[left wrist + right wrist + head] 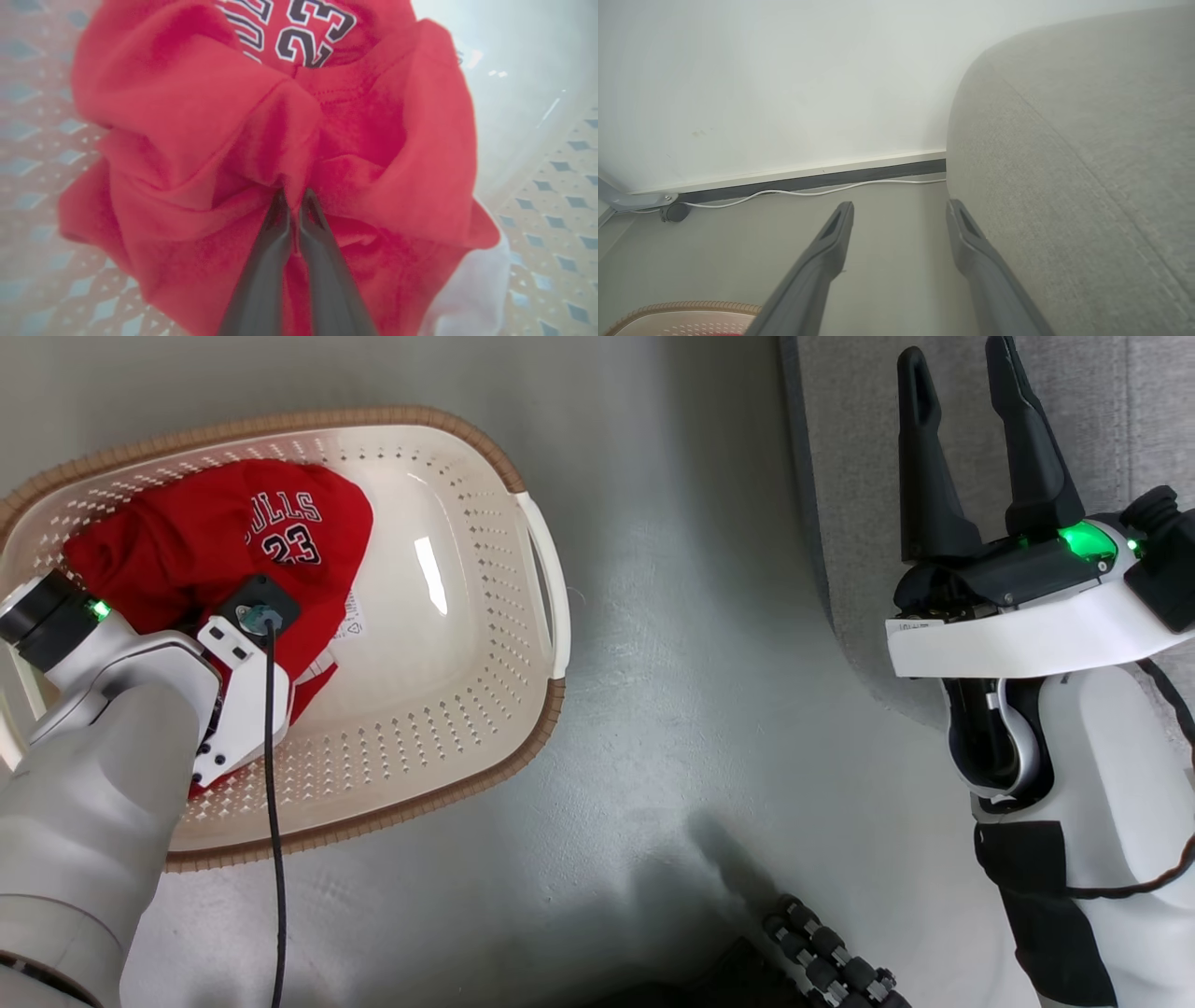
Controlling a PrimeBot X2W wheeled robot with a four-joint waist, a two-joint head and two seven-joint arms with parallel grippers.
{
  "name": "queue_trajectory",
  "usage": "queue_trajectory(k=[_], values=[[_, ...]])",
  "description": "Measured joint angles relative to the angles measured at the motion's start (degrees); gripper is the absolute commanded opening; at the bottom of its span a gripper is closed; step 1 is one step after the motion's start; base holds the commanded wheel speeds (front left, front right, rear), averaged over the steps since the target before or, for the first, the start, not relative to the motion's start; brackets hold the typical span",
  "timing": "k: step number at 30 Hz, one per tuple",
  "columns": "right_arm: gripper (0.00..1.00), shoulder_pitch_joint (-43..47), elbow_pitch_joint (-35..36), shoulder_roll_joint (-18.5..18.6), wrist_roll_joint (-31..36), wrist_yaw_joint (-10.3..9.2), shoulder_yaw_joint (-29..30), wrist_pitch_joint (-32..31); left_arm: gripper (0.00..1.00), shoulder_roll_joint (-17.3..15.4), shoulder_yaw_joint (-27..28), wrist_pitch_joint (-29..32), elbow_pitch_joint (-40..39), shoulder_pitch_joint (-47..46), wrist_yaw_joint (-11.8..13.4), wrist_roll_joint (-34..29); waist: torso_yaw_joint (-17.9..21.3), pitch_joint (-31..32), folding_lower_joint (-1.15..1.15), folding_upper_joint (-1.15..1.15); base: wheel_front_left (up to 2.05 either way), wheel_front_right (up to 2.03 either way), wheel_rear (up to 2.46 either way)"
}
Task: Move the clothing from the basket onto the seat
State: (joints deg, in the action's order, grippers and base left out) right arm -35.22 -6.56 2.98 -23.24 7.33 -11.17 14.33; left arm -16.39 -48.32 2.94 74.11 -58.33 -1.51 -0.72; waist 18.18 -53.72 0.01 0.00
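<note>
The left gripper (293,198) is closed on a fold of the red clothing (187,116), which lies in the basket (448,709), probably to lift it out. The right gripper (957,364) hangs open beside the seat (1120,420).

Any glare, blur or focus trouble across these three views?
Head view: sharp, with a glare streak on the basket floor. Left wrist view: soft all over, the clothing too close, basket walls hazy. Right wrist view: evenly lit, seat weave clear.

Pale grey-white arms (84,775); black cable (274,756) along left one; green wrist LEDs (1083,539); right gripper (957,359) fingers black, tapered.
</note>
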Motion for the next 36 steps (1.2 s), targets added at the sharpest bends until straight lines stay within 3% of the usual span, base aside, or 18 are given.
queue_trajectory(k=[14, 20, 29, 36], values=[[1.0, 0.2, -3.4, 0.0, 0.1, 0.0, 0.7, 0.0, 0.0, 3.3, 0.0, -4.6, 0.1, 5.4, -1.5, 3.8, -0.7, 8.3, 0.0, 0.0, 0.0, 0.0, 0.0], [1.0, 1.6, -5.6, 0.0, 1.3, 0.0, 0.7, 0.1, 0.0, 4.0, 0.7, -10.1, 0.1, 10.0, -2.6, 6.2, -1.7, 13.5, 0.0, 0.0, 0.0, 0.0, 0.0], [1.0, 5.7, -9.6, 0.0, 3.9, 0.0, 1.5, 0.1, 0.0, 10.2, 2.8, -14.8, 0.2, 14.7, -3.5, 11.1, -4.3, 23.0, 0.0, 0.0, 0.0, 0.0, 0.0], [1.0, 8.0, -11.5, 0.0, 5.6, 0.0, 2.0, 0.1, 0.0, 12.4, 4.8, -16.7, -0.1, 16.8, -4.0, 14.7, -6.5, 28.8, 0.0, 0.0, 0.0, 0.0, 0.0]])
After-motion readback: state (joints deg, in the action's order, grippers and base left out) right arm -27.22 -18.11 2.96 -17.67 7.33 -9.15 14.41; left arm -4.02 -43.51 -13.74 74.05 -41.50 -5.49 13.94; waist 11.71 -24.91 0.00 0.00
